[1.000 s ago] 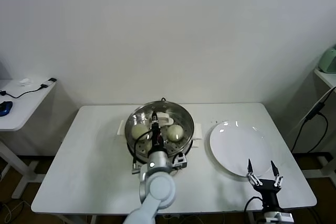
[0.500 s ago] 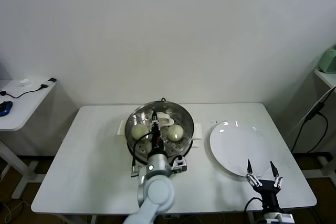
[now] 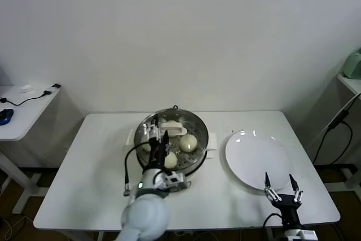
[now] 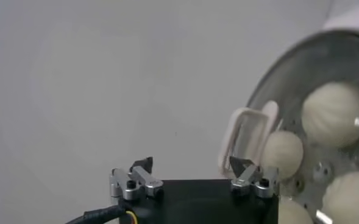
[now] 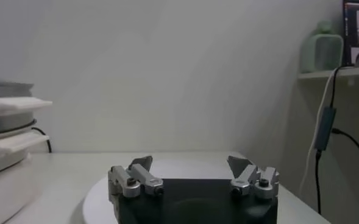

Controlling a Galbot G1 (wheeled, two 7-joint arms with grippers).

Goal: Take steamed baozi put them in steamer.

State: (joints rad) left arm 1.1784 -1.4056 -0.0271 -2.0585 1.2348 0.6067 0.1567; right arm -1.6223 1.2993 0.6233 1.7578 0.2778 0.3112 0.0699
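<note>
The steamed baozi [image 3: 189, 142] sit inside the steamer [image 3: 197, 134], on its shiny tray with little holes. From the head view two buns show clearly: one on the right side of the pot and a smaller-looking one [image 3: 170, 161] near the front. The left wrist view shows more of the cream buns [image 4: 336, 114] packed close together in the pot [image 4: 270, 91].

The steamer stands in the middle of the white table [image 3: 96, 179]. Just to its right lies a flat white plate [image 3: 256, 156] with nothing on it.

The left gripper [image 3: 158, 137] hangs over the left side of the steamer. Its fingers are spread apart and hold nothing.

The right gripper [image 3: 279, 184] waits low by the near edge of the plate. Its fingers are wide apart too, and hold nothing.
</note>
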